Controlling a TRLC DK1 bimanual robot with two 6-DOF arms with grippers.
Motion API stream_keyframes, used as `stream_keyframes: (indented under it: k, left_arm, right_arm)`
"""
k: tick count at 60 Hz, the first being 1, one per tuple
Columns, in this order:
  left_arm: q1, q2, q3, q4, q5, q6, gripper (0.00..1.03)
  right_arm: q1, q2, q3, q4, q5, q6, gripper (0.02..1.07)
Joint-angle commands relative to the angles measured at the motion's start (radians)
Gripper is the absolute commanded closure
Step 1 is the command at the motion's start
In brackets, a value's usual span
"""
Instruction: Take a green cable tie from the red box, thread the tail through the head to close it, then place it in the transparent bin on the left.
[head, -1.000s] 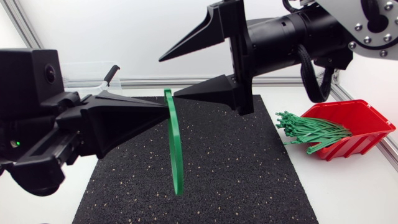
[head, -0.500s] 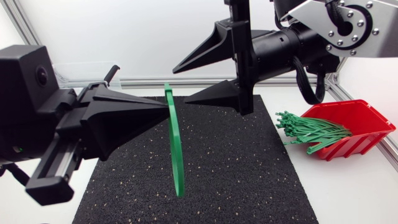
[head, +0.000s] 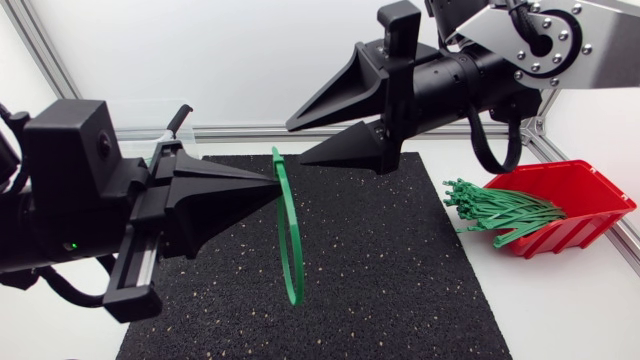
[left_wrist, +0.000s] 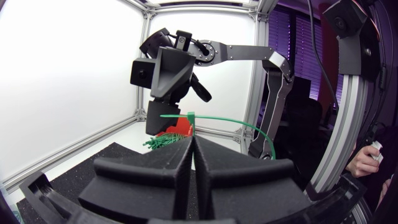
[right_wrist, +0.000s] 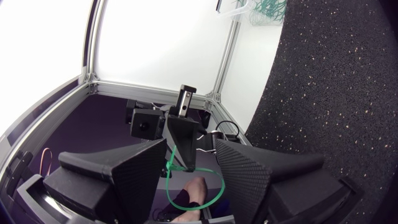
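My right gripper (head: 296, 143) has tilted, and my left gripper has turned almost in place. From above, my left gripper (head: 272, 183) pinches the top of the green cable tie (head: 291, 240), whose loop hangs over the black mat (head: 400, 270). The right fingers are spread, just beside it.

Left wrist view: the fingers are clamped on the tie (left_wrist: 236, 121).

Right wrist view: the fingers are wide apart, with the tie (right_wrist: 171, 168) ahead of them.

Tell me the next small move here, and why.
Probably bring the right gripper in to the top of the green cable tie and close it on the tail. The tie looks already looped, tail through head in the left wrist view, and the left gripper is shut on it. The right gripper's fingers stand open just beside its top, ready to grip the tail and pull it.
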Motion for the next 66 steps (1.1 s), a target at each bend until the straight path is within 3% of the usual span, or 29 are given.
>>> stream_keyframes:
  k: [1,49,66]
  left_arm:
    - [0.012,0.01,-0.032,0.024,-0.002,0.024,1.0]
    - [0.018,0.034,-0.084,0.09,-0.011,0.112,1.0]
    - [0.032,0.034,-0.088,0.088,-0.011,0.121,1.0]
  right_arm:
    - [0.0,0.03,0.04,-0.048,-0.013,-0.128,0.59]
    - [0.075,0.116,0.144,-0.322,-0.002,-0.298,0.62]
    - [0.086,0.119,0.167,-0.341,0.001,-0.301,0.78]
